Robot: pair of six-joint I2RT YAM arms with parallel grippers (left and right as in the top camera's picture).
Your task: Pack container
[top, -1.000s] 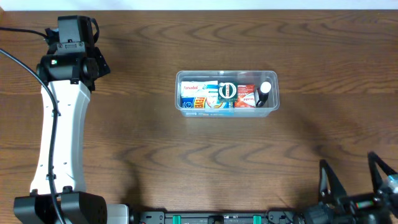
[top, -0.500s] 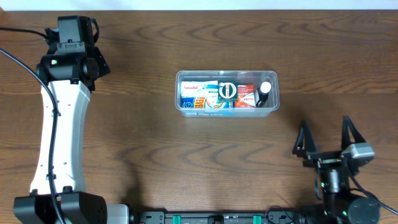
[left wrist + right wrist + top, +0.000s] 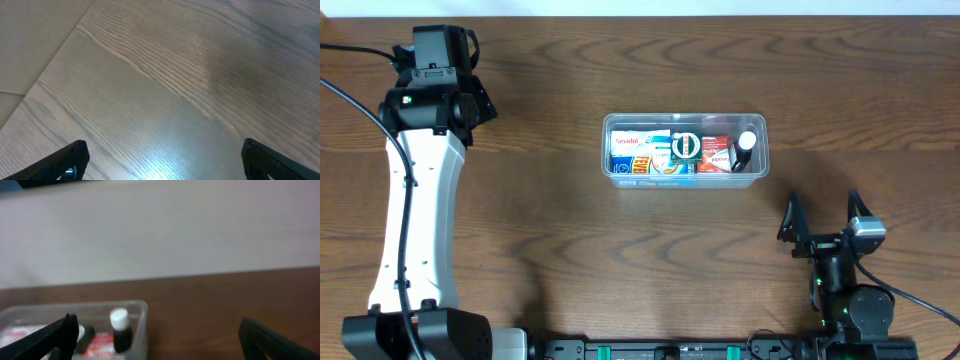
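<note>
Overhead: right tool (image 3: 822, 205) has apparently edged nearer the container (image 3: 608, 146).

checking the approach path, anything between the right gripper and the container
Nothing: the overhead view shows only bare table between the right gripper and the container.

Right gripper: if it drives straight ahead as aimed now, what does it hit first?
Probably nothing. The right gripper points over bare table, just right of the container. In the wrist view the container's end sits left of centre, so one finger may pass close to it; depth is unclear.
</note>
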